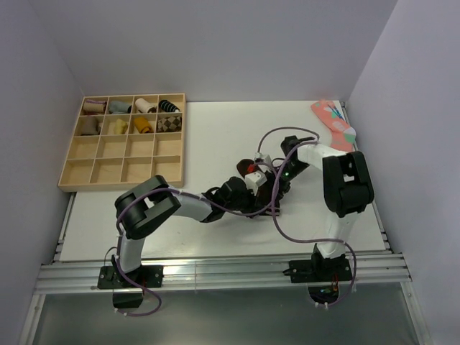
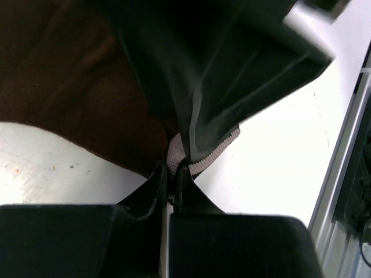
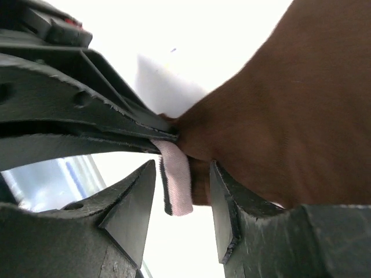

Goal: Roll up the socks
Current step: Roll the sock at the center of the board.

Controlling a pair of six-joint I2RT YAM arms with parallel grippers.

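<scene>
The dark brown sock (image 1: 244,164) lies at the middle of the table under both grippers. In the left wrist view the sock (image 2: 75,87) spreads across the upper left, and my left gripper (image 2: 171,168) is shut on its pale grey striped cuff (image 2: 200,159). My left gripper (image 1: 251,183) meets my right gripper (image 1: 269,188) over the sock. In the right wrist view my right gripper (image 3: 182,163) is open, with the pale cuff strip (image 3: 177,185) hanging between its fingers and the brown sock body (image 3: 290,116) against the right finger.
A wooden compartment tray (image 1: 72,169) stands at the back left, with small sock bundles (image 1: 129,115) in its far rows. A pink dotted sock (image 1: 332,122) lies at the back right corner. Cables loop over the right arm.
</scene>
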